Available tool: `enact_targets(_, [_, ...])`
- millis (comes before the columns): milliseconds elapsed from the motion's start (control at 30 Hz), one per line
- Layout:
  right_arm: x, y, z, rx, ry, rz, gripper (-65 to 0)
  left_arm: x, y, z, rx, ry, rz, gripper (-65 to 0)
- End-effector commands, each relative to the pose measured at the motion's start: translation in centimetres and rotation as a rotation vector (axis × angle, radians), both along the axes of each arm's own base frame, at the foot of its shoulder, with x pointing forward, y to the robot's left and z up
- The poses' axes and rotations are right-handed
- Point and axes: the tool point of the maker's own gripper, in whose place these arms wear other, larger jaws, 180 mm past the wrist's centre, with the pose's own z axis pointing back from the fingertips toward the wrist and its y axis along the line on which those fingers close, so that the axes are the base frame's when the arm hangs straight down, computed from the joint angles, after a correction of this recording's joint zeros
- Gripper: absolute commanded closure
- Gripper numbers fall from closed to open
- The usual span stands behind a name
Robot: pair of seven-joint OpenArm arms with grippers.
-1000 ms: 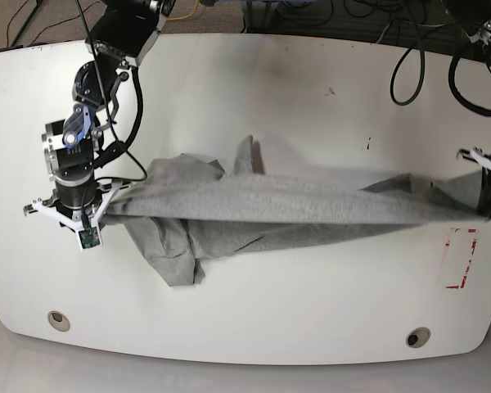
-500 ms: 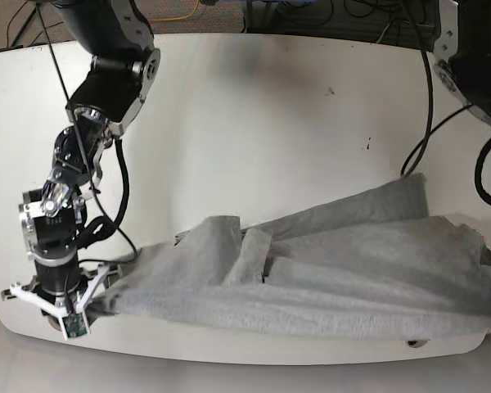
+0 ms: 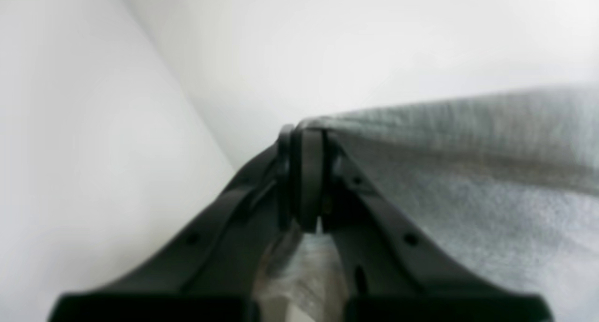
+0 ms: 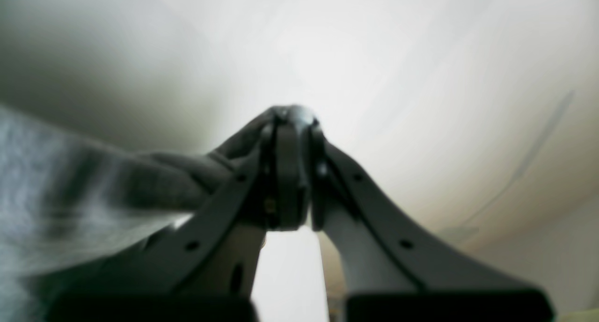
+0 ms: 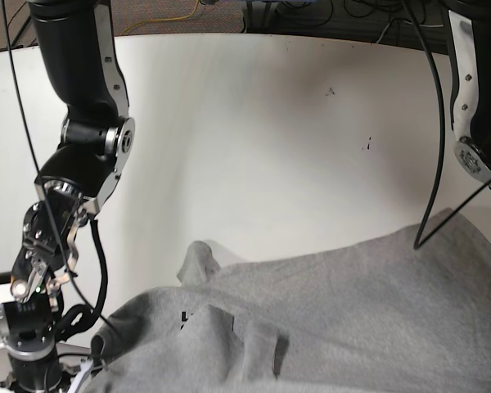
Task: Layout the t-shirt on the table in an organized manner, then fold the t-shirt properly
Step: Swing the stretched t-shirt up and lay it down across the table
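Observation:
The heather-grey t-shirt (image 5: 335, 311) is held spread wide in the air above the near part of the white table (image 5: 270, 147), filling the bottom of the base view. A bit of black lettering (image 5: 185, 320) peeks from a fold. In the left wrist view my left gripper (image 3: 306, 135) is shut on the t-shirt (image 3: 468, 172), with the cloth stretching off to the right. The right wrist view shows my right gripper (image 4: 292, 118) shut on a bunched edge of the t-shirt (image 4: 70, 186), which runs left. Both sets of fingers lie outside the base view; only the right arm (image 5: 33, 327) and left arm (image 5: 475, 123) show there.
A black cable (image 5: 430, 164) hangs from the left arm down to the cloth. Small dark scuffs (image 5: 366, 146) mark the table's far right part. More cables (image 5: 352, 12) lie beyond the far edge. The left arm's links (image 5: 86, 98) stand tall over the table's left side.
Both arms have drawn the t-shirt toward the table's near edge. The cloth has gone from a stretched narrow band to a broad sheet, and both grippers have left the base view.

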Motion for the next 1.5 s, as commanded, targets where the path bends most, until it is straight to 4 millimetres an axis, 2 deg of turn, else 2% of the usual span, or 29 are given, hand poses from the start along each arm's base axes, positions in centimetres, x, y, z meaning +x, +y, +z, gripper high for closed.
enact_targets(0, [0.1,-0.1,5.6,-0.015,-0.113,-0.003,-0.2,-0.5,-0.3,3.8,0.015,-0.080,-0.005,0.0])
enact_targets(133, [0.7,-0.1,9.8,-0.044,-0.155,-0.001,-0.2,-0.4,-0.5,6.7,0.008,-0.122,-0.031,0.0])
enact_targets(333, [1.3,0.2,14.5,-0.055,-0.192,0.007,-0.2,1.0,-0.4,10.0,-0.031,-0.128,-0.085,0.0])
enact_targets(467, [1.3,0.5,16.2,-0.067,-0.207,0.013,-0.2,1.6,-0.1,11.1,-0.057,-0.122,-0.108,0.0])
enact_targets(633, [1.4,0.5,15.8,-0.070,-0.195,0.013,-0.2,2.4,0.0,10.6,-0.073,-0.098,-0.123,0.0])
enact_targets(667, [1.6,0.3,15.1,-0.066,-0.181,0.010,-0.2,2.6,-0.2,10.4,-0.072,-0.095,-0.127,0.0])
enact_targets(800, [1.7,-1.7,11.9,-0.067,-0.132,-0.030,-0.2,4.0,-0.7,7.5,-0.074,-0.032,-0.133,0.0])
enact_targets(933, [1.4,-2.9,7.9,-0.076,-0.077,-0.051,-0.2,4.4,-0.9,5.0,-0.058,0.011,-0.121,0.0])
enact_targets(1033, [1.2,-3.5,4.2,-0.071,-0.023,-0.063,-0.2,4.9,-1.0,1.7,-0.050,0.072,-0.106,0.0])
enact_targets(1167, [0.5,-4.4,-1.7,-0.056,0.072,-0.079,-0.2,4.9,-0.9,-3.1,-0.051,0.154,-0.087,0.0])
enact_targets(1267, [-0.5,-5.1,-6.0,-0.046,0.143,-0.094,-0.2,5.4,-2.0,-7.3,-0.060,0.232,-0.122,0.0])
enact_targets(1400, [-2.5,-6.2,-12.3,-0.020,0.253,-0.121,-0.2,4.5,-2.1,-14.4,-0.115,0.355,-0.144,0.0])
enact_targets(1467, [-3.3,-6.0,-14.8,-0.010,0.302,-0.119,-0.2,3.7,-2.2,-17.3,-0.139,0.407,-0.145,0.0])
